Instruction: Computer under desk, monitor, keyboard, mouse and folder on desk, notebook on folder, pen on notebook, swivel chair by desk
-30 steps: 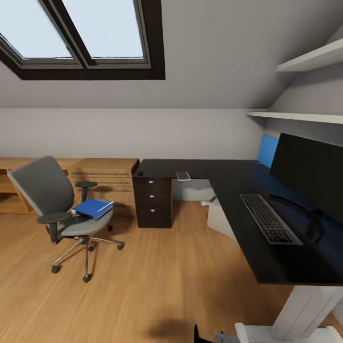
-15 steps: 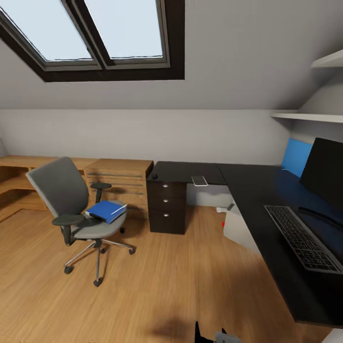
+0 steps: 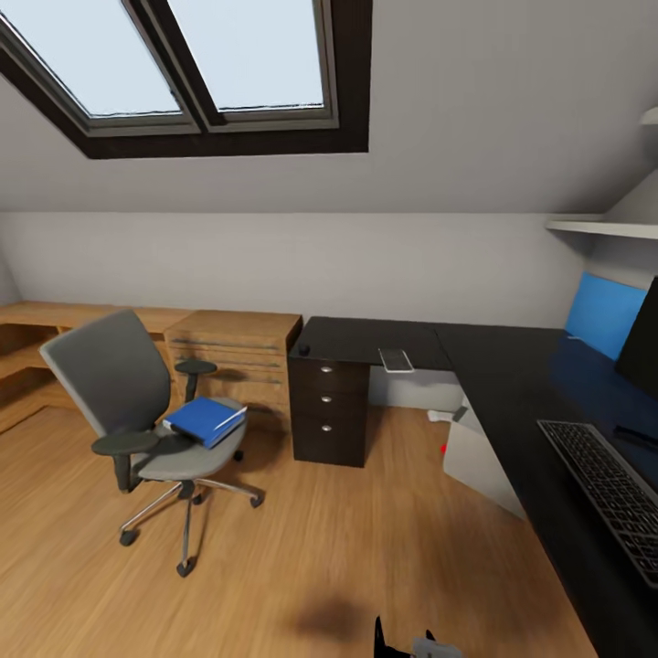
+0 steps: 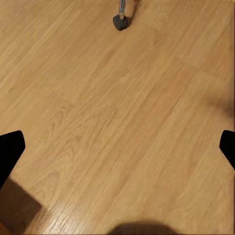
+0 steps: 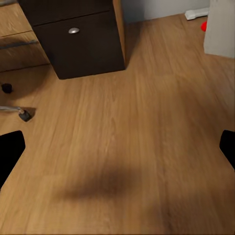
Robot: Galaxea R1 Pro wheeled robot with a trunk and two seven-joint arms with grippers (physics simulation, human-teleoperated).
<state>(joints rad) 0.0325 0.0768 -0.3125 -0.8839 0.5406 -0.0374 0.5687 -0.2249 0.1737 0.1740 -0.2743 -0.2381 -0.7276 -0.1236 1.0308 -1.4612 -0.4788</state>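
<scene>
From my head camera the whole room has slid right — I've turned left toward the chair (image 3: 137,402), so the folder comes next. One folder (image 3: 205,419) lies on its seat; one keyboard (image 3: 610,489) and one notebook (image 3: 396,359) sit on the bench (image 3: 512,375); the computer (image 3: 480,457) stands beneath.

Left wrist: my left gripper (image 4: 117,147) is wide, empty over the floor (image 4: 107,107), one castor (image 4: 120,21) far ahead.

Right wrist: my right gripper (image 5: 117,147) — wide too — faces the drawers (image 5: 81,41).
</scene>
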